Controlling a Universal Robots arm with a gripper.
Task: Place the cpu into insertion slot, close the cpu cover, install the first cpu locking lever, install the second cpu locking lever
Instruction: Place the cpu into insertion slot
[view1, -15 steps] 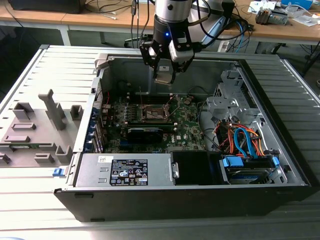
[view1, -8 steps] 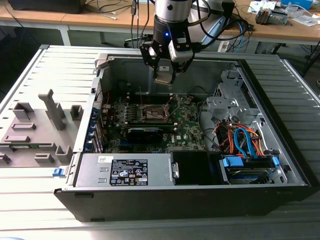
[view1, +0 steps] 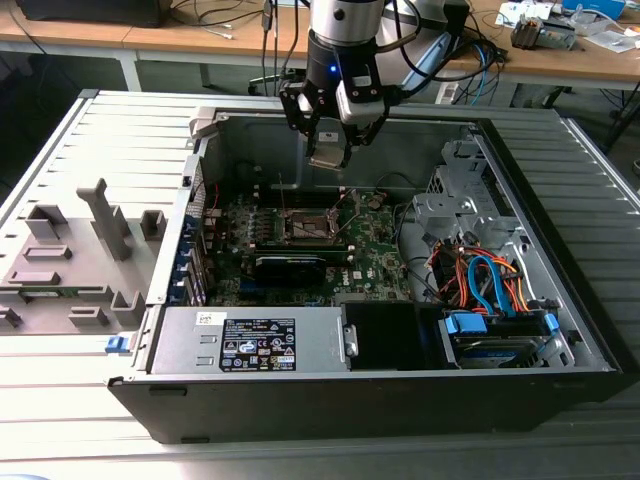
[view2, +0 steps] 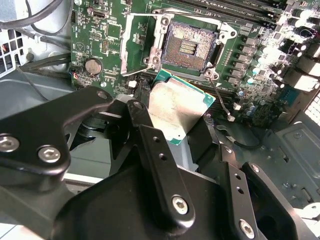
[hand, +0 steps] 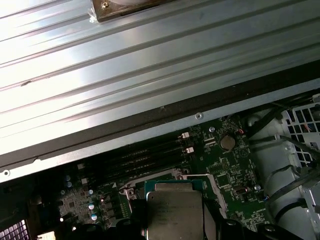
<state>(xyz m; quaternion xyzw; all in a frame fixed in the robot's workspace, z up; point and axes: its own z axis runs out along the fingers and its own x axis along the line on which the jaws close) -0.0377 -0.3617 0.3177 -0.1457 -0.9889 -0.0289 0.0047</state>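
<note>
While hand (view1: 330, 152) grips cpu (view2: 176, 107), hovering above insertion slot (view2: 189, 47)

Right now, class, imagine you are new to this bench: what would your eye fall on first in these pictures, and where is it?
The black tool hangs over the open computer case, shut on the cpu, whose silver top shines in both wrist views. Below the chip lies the bare insertion slot with its brownish-gold pins, the cpu cover swung open beside it.
</note>
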